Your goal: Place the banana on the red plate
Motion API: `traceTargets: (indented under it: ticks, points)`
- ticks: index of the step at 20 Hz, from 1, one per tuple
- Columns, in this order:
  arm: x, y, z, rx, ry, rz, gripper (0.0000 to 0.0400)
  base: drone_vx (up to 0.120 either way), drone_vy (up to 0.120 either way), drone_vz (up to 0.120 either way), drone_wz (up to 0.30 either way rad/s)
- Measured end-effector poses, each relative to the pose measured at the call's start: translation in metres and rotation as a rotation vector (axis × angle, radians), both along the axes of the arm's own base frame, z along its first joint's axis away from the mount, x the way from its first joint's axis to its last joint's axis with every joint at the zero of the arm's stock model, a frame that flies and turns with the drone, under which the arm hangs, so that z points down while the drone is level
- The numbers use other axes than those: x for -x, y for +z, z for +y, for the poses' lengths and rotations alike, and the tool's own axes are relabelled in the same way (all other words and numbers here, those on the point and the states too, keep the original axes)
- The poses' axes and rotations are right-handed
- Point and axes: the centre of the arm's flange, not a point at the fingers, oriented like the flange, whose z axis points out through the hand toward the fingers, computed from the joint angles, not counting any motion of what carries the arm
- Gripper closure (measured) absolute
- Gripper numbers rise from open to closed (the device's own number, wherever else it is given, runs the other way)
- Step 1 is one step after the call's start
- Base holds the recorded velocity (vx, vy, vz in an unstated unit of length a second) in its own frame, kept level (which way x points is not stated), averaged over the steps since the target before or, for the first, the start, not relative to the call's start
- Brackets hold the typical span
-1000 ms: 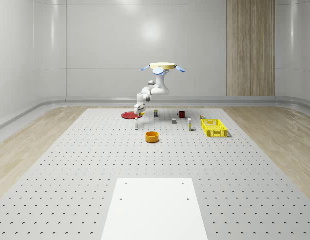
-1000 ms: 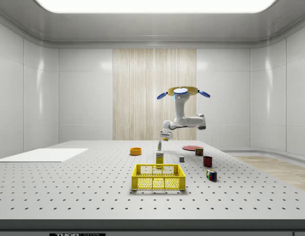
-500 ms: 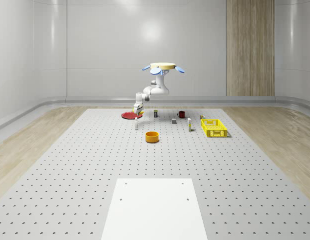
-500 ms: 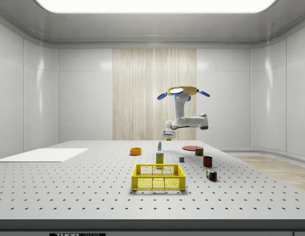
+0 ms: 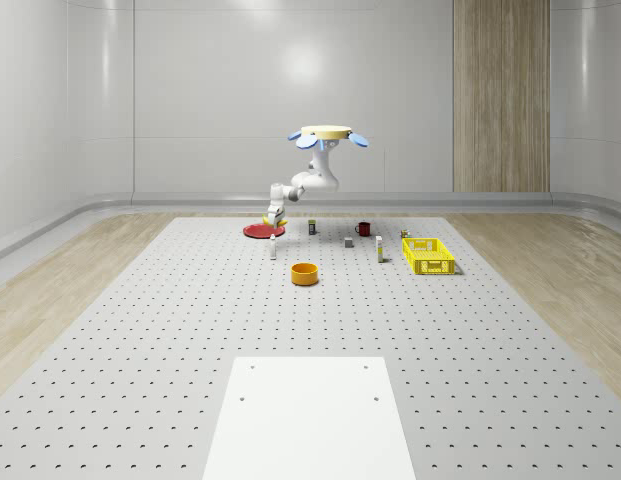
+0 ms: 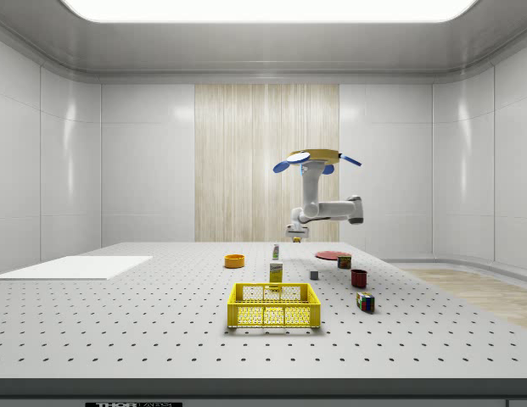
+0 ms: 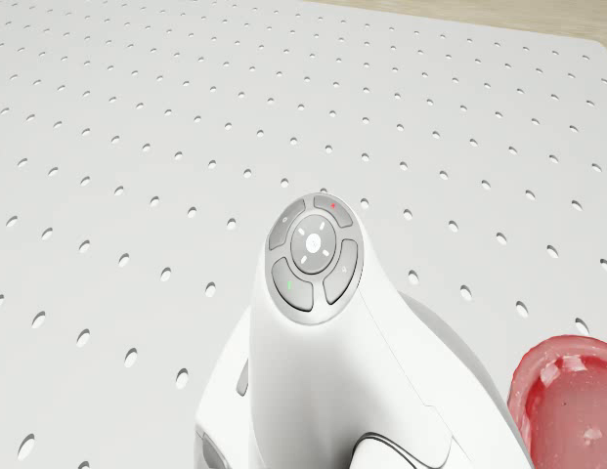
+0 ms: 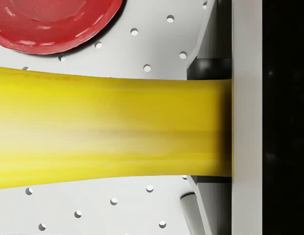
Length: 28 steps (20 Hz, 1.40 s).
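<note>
The red plate (image 5: pixel 260 231) lies flat on the perforated table (image 5: pixel 170 330), toward its far end, and nothing rests on it. Its dished face shows bare in the wrist view (image 8: pixel 49 22) and, cut off at the frame edge, in the drone view (image 7: pixel 569 399). The yellow crate (image 6: pixel 274 305) stands near the whole-scene view's right (image 5: pixel 428 255); in the side view a small carton (image 6: pixel 276 273) rises behind its rim, but whether it stands inside the crate or beyond it cannot be told. The orange bowl (image 5: pixel 305 273) sits alone, nearer the camera than the plate, and looks empty, though its floor is hidden by its wall. A dark red mug (image 5: pixel 363 228) stands between the plate and the crate; its contents cannot be made out.

The drone (image 5: pixel 326 133) hovers in the air over the far part of the table, just to the plate's side, with the arm (image 5: pixel 308 182) bent down and toward the whole-scene view's left. The gripper (image 5: pixel 273 216) hangs short of the plate's near edge, clear of it. The banana (image 8: pixel 107 132) is clamped between the jaws, lying crosswise in the wrist view, one end running out of frame and the other meeting a finger (image 8: pixel 245 117). It is held above the table, beside the plate rather than on it. In the whole-scene view the banana (image 5: pixel 272 221) is only a yellow speck under the gripper.
</note>
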Motion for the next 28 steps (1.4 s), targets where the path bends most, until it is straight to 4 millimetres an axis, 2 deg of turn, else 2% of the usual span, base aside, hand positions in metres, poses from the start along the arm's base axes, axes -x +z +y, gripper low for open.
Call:
traceTargets:
  ticks: [28]
  points:
    - [0.0001, 0.0000, -0.0001, -0.005, -0.841, -0.002, 0.0211, 0.000, 0.000, 0.000, -0.300]
